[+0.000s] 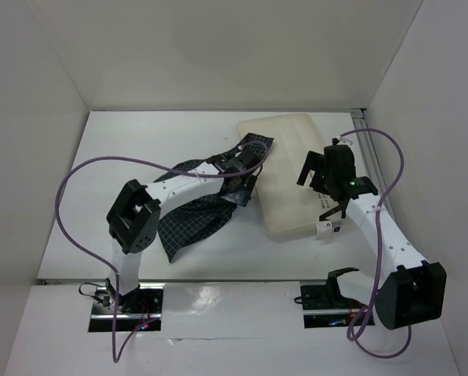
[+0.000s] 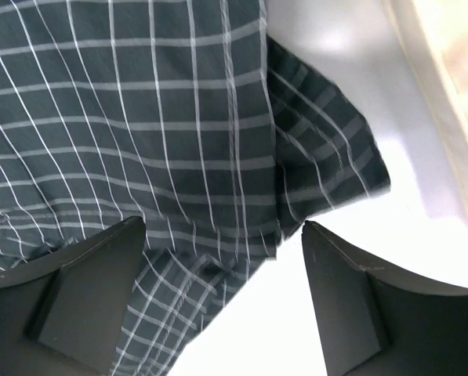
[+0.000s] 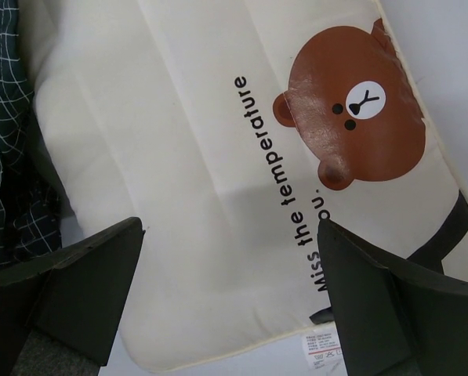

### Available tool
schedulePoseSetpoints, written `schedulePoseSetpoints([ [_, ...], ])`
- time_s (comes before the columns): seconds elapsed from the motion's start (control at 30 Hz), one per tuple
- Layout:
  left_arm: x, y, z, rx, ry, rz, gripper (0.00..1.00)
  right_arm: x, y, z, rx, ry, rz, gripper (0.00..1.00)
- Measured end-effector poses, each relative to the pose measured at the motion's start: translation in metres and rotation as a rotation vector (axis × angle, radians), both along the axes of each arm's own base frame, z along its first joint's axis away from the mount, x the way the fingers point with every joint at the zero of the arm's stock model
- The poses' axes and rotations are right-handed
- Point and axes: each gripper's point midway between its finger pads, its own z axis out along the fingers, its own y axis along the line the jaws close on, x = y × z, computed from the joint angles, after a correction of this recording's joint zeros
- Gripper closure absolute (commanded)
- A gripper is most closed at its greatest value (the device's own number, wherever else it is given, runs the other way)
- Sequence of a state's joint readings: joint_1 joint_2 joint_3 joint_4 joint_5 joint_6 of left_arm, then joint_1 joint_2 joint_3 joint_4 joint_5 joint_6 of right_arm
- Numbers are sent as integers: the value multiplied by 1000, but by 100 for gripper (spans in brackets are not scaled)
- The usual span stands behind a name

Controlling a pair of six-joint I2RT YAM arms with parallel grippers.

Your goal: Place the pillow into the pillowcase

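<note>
Lying on a white bench (image 1: 132, 141) enclosed by white walls: one cream pillow (image 1: 288, 168) right of centre and one crumpled navy checked pillowcase (image 1: 190, 223) against its left edge. Two end effectors, both spread wide and empty: the left end effector (image 2: 222, 235) is over the pillowcase, the right end effector (image 3: 230, 227) over the pillow.

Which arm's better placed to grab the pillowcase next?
Left. The left gripper, open, is directly above the pillowcase; the right gripper, also open, is above the pillow.

White table (image 1: 139, 133), plain white walls (image 1: 218, 47)
</note>
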State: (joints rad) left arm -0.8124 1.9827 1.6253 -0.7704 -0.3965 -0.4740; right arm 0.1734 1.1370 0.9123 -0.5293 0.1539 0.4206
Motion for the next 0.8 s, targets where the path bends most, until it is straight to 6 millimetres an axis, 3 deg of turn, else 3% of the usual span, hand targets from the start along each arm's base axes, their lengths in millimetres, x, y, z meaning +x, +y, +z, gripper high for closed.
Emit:
schedulePoseSetpoints([
  [0.1, -10, -4, 12, -52, 22, -28, 3, 0, 0, 1, 0, -2, 0, 1],
  [0.23, -16, -10, 43, -143, 5, -70, 5, -2, 0, 0, 0, 5, 1, 1],
  [0.37, -22, -5, 60, -167, -19, -99, 7, -3, 0, 1, 3, 2, 3, 1],
  [0.63, -35, 24, 27, -19, 37, -125, 6, -3, 4, 2, 16, 1, 17, 1],
  [0.8, -30, 27, 15, 30, 43, -131, 2, -4, 7, 2, 26, 3, 30, 1],
])
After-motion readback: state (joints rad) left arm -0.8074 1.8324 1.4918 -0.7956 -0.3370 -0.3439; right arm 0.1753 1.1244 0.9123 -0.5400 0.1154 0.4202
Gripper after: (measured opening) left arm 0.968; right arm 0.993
